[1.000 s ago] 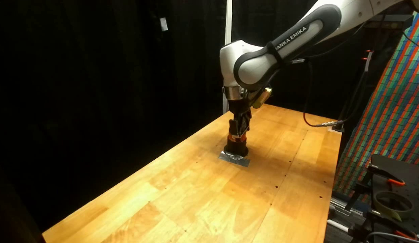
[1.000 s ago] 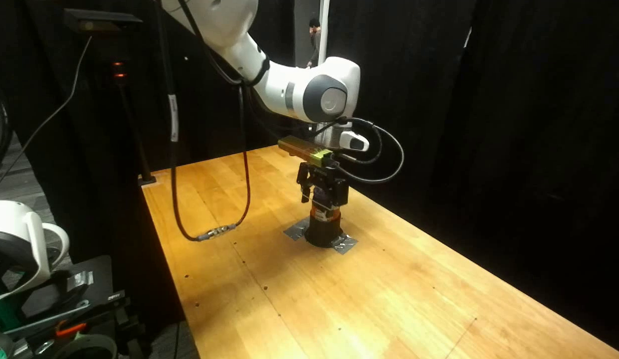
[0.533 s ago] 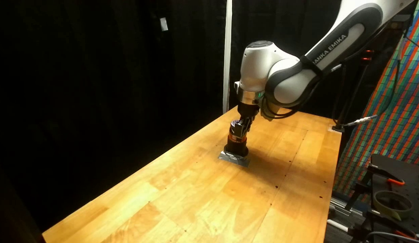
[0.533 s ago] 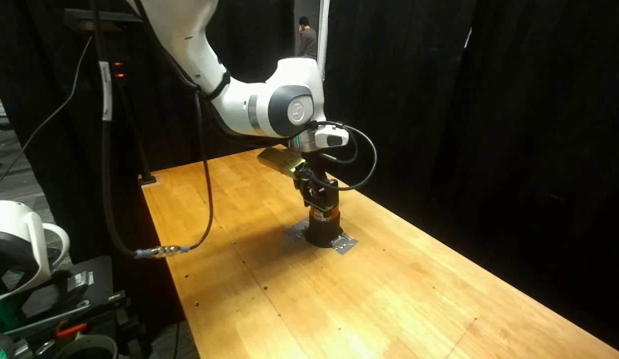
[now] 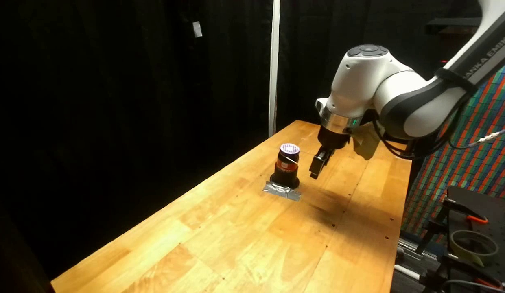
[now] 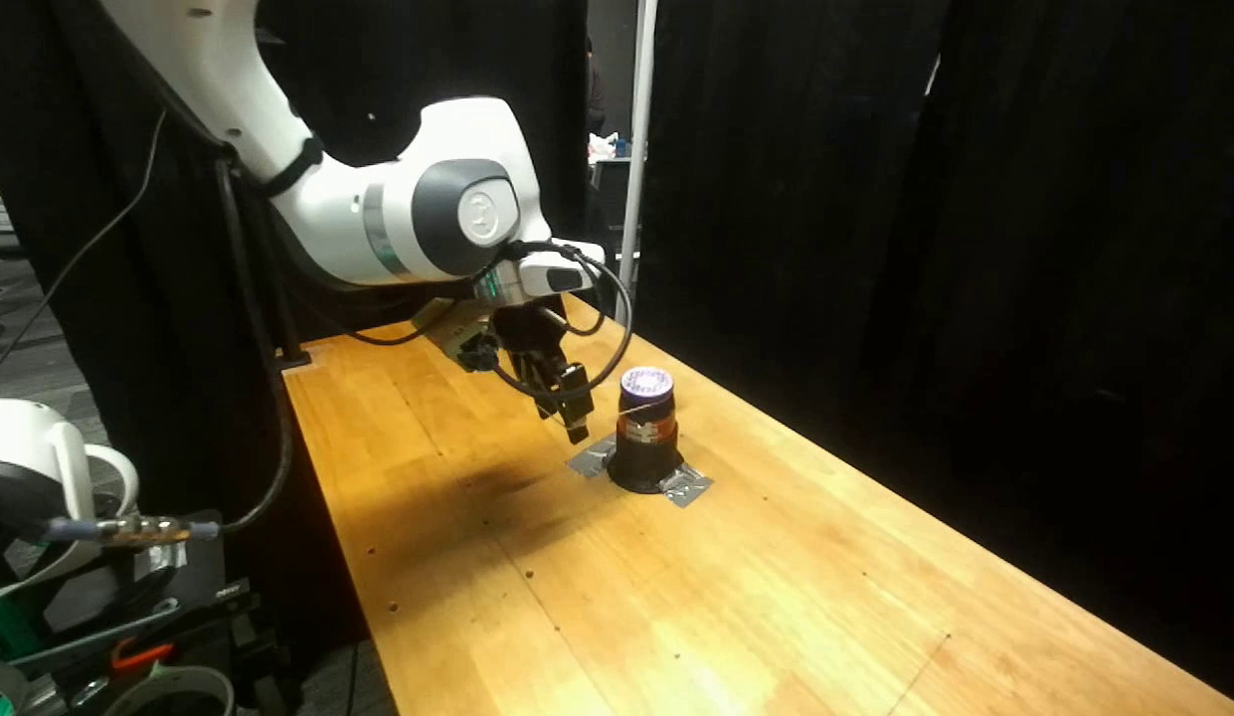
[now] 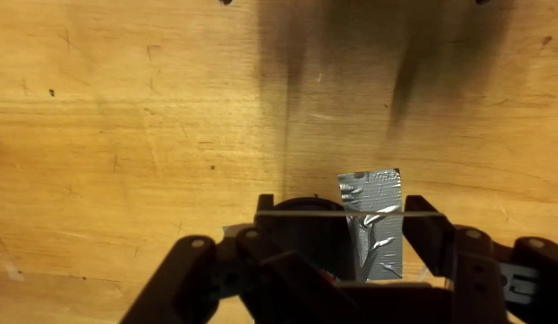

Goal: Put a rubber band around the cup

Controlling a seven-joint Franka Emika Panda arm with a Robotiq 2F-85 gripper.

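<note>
The cup (image 5: 287,166) is a dark upright cylinder with an orange-red stripe and a white-purple top. It stands in a black base taped to the table. In an exterior view, the cup (image 6: 646,430) has a thin pale rubber band (image 6: 644,407) tilted across its upper part. My gripper (image 5: 316,173) is beside the cup, apart from it; it also shows in an exterior view (image 6: 563,423). In the wrist view the gripper (image 7: 341,216) is open, with a pale band (image 7: 305,213) stretched across both fingers. The cup is mostly hidden there by a finger.
Silver tape (image 5: 283,191) lies at the base, also in an exterior view (image 6: 688,487) and the wrist view (image 7: 377,229). The wooden table (image 5: 236,248) extends toward the camera. A side cart with a tape roll (image 5: 474,246) stands off the table. Black curtains surround it.
My gripper has moved off the cup, rightward in one exterior view and leftward in the opposite one, and tilted. The cup's top and the band across it now show; the cup stands where it was.
</note>
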